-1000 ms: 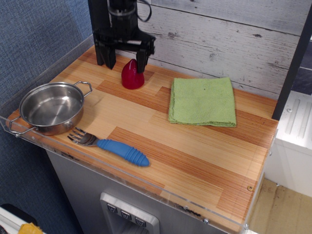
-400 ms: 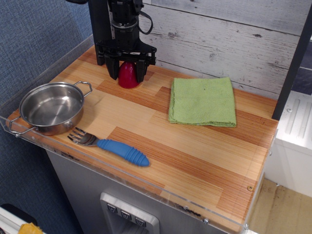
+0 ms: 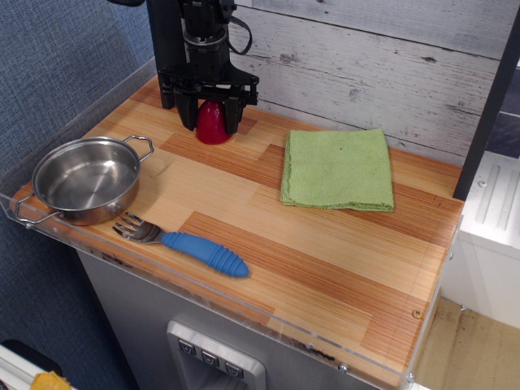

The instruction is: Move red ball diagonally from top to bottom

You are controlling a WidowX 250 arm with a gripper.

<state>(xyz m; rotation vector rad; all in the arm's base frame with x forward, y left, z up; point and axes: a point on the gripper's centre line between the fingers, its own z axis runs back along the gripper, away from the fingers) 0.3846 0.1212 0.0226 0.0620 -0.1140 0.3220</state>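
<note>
The red ball (image 3: 213, 123), a glossy dark-red teardrop shape, stands on the wooden tabletop (image 3: 325, 252) at the back left, near the plank wall. My black gripper (image 3: 212, 116) has come down over it from above. Its two fingers (image 3: 189, 112) press against the ball's left and right sides, and the ball's pointed top is hidden between them. The ball's base still rests on the table.
A steel pan (image 3: 85, 179) with two handles sits at the front left. A fork with a blue handle (image 3: 183, 244) lies near the front edge. A folded green cloth (image 3: 338, 168) lies right of the ball. A clear rim runs along the table's front edge.
The gripper has come down over the red ball, and its fingers have drawn in from a wide stance to rest against the ball's sides. The ball has shifted slightly to the left and back.
</note>
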